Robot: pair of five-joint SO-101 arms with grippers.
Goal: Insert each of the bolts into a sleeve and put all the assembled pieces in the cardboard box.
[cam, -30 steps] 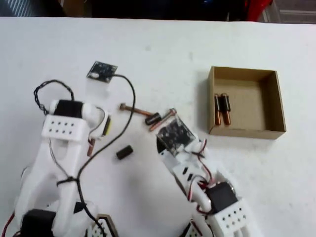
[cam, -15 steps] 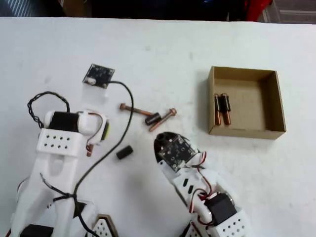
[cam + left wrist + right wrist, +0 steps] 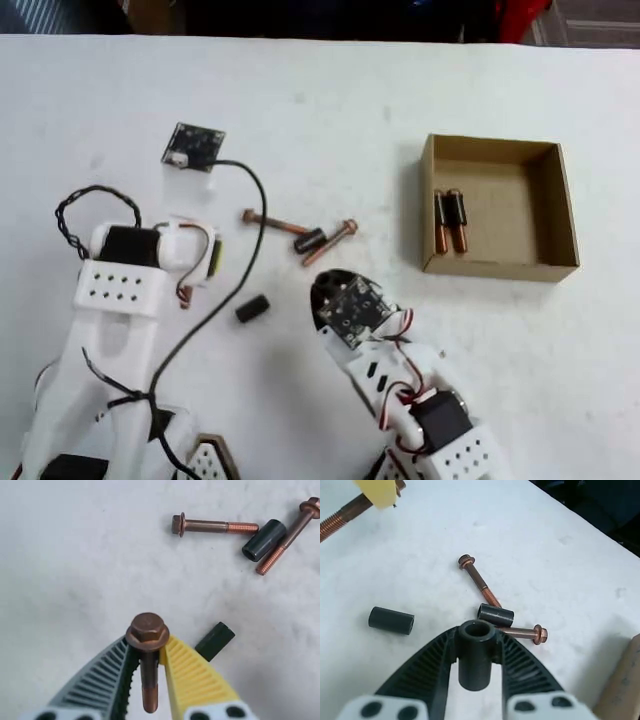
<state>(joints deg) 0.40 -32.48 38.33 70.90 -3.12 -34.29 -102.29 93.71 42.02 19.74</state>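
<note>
The right wrist view's edge cuts off the cardboard box [image 3: 625, 692] and the thread end of the gripped bolt [image 3: 340, 515]; from above, the left arm [image 3: 120, 285] covers most of that bolt.

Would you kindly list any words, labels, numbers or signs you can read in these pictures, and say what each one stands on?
No text can be read anywhere.
The cardboard box walls are plain.
The gripped bolt and gripped sleeve show no markings.
Any print on the wired circuit board is too small to read.
</note>
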